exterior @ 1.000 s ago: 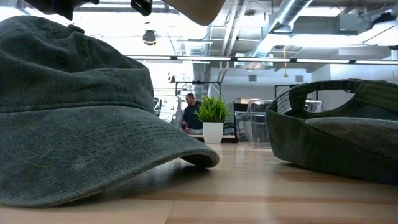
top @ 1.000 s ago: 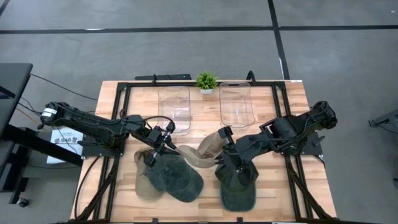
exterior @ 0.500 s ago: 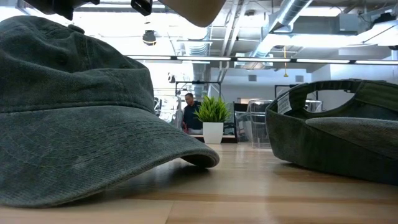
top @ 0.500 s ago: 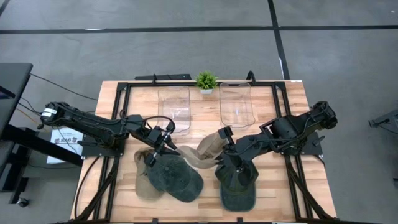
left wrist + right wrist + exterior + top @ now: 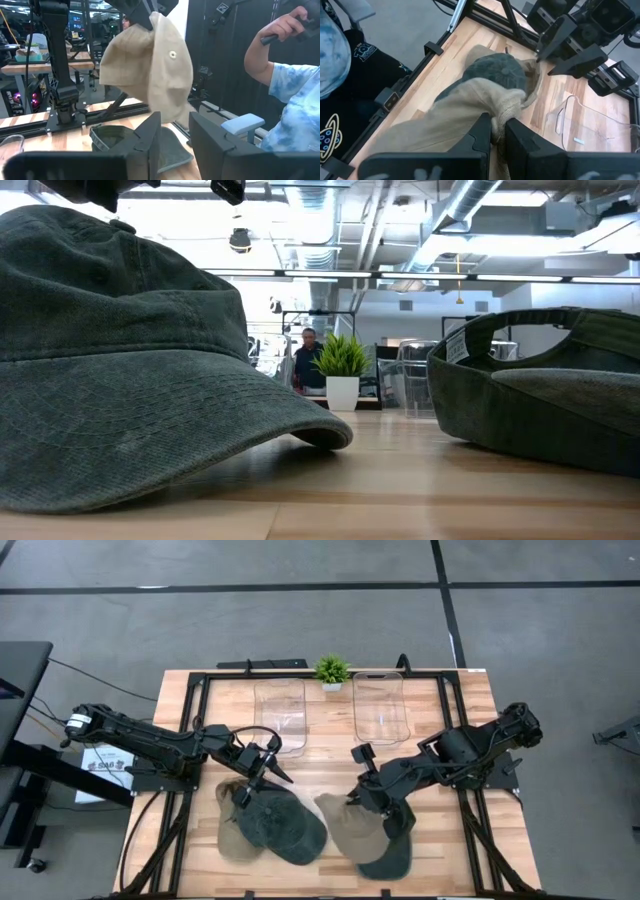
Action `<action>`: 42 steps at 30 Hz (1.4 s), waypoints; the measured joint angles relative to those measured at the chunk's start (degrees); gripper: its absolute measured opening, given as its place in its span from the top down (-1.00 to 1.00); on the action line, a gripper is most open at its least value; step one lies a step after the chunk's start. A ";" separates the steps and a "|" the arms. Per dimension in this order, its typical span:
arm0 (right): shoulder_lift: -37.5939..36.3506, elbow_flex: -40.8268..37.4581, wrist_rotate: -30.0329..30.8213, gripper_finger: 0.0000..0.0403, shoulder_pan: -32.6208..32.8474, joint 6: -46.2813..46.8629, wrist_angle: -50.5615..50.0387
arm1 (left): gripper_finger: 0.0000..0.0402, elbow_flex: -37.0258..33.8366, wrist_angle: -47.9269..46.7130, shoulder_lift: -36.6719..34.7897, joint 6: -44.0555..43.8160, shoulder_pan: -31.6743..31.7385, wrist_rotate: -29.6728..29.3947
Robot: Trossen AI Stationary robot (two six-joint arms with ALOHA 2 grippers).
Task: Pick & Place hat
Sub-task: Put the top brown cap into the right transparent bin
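Note:
A tan hat point(image 5: 348, 823) hangs from my right gripper point(image 5: 363, 795), above an upturned dark green hat point(image 5: 392, 848) that lies crown down on the table. In the left wrist view the tan hat point(image 5: 152, 65) dangles above that green hat point(image 5: 114, 138). Another dark green hat point(image 5: 272, 823) lies on a second tan hat point(image 5: 231, 830) near the left gripper. My left gripper point(image 5: 274, 767) is open, level above the table, touching nothing. My right gripper is shut on a bunched fold of the tan hat's cloth point(image 5: 501, 112), pinched between the two fingers point(image 5: 481, 131) from above. The hat hangs slack below the fingers, its lower part over the upturned green hat.
Two clear plastic bins point(image 5: 280, 715) point(image 5: 380, 706) stand at the far side, with a small potted plant point(image 5: 332, 670) between them. Black frame rails point(image 5: 195, 720) run along both table sides. A person point(image 5: 292, 95) stands beyond the near edge; another shows far behind point(image 5: 305, 360).
The tan hat, which spanned between the two grippers, has come free of the left gripper. Its left end has dropped and swung toward the right gripper, so it now hangs over the upturned green hat. It has left the top of the low view.

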 joint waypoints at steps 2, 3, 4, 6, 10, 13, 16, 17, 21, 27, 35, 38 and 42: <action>0.00 0.00 0.00 0.89 0.00 0.00 -0.37 | 0.50 0.00 0.00 0.00 0.00 0.00 0.02; 0.00 0.00 0.00 0.90 -0.01 0.00 -0.68 | 0.50 0.00 0.00 0.00 0.00 0.00 0.02; 0.00 0.00 0.00 0.90 -0.02 -0.02 -1.06 | 0.50 0.00 0.00 0.00 0.00 0.00 0.01; 0.00 0.00 0.00 0.90 -0.09 0.00 -1.41 | 0.50 -0.02 0.00 0.00 0.00 0.00 0.02; 0.00 0.00 0.04 0.89 -0.65 0.04 -2.36 | 0.50 0.00 0.00 0.00 0.00 0.00 0.02; 0.00 0.00 0.04 0.89 -1.60 0.27 -3.34 | 0.50 0.00 -0.01 0.00 -0.03 -0.02 0.02; 0.00 0.00 0.04 0.91 -2.87 0.51 -4.71 | 0.50 -0.26 0.23 0.00 0.03 -0.40 0.01; 0.00 0.01 0.04 0.90 -3.28 0.62 -4.80 | 0.50 -0.75 0.41 -0.02 0.27 -0.51 0.02; 0.00 0.02 0.04 0.89 -4.67 0.96 -6.11 | 0.50 -1.38 1.04 0.02 -0.48 -0.48 0.02; 0.00 0.02 0.04 0.91 -6.96 1.04 -10.46 | 0.50 -2.99 1.16 0.00 -0.63 -0.80 0.04; -0.60 0.03 3.32 0.90 -11.73 -1.55 -15.95 | 0.50 -3.19 1.28 0.00 -0.15 -0.76 -1.71; -1.58 0.02 3.45 0.91 -14.91 -2.39 -17.89 | 0.50 -3.19 1.29 0.00 -0.04 -0.76 -1.70; -3.80 0.04 3.54 0.91 -19.64 -5.45 -18.48 | 0.50 -3.19 1.29 0.00 -0.02 -0.76 -1.73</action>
